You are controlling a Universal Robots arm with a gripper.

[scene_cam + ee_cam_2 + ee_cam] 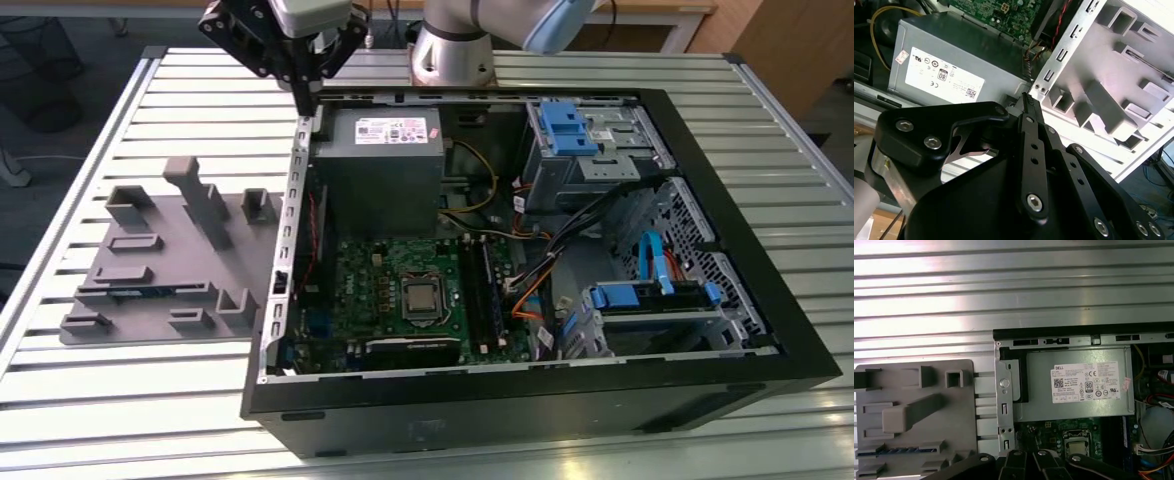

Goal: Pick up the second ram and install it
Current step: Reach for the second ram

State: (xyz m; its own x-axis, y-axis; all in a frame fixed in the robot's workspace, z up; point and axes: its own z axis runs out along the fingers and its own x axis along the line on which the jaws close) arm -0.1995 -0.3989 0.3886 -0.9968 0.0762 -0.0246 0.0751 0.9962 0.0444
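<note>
Here, slatted metal table (134, 400), second ram (134, 292) in grey tray (150, 255)

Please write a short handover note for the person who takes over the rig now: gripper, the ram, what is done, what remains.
Gripper: shut, holding nothing, over the corner of the case by the power supply.
Second ram: lying in a slot of the grey tray, outside the case, untouched.
Done: nothing yet.
Left: pick-up and installation in the motherboard slots.

Slatted metal table (134, 420), PC case (534, 410), grey tray (167, 262)
</note>
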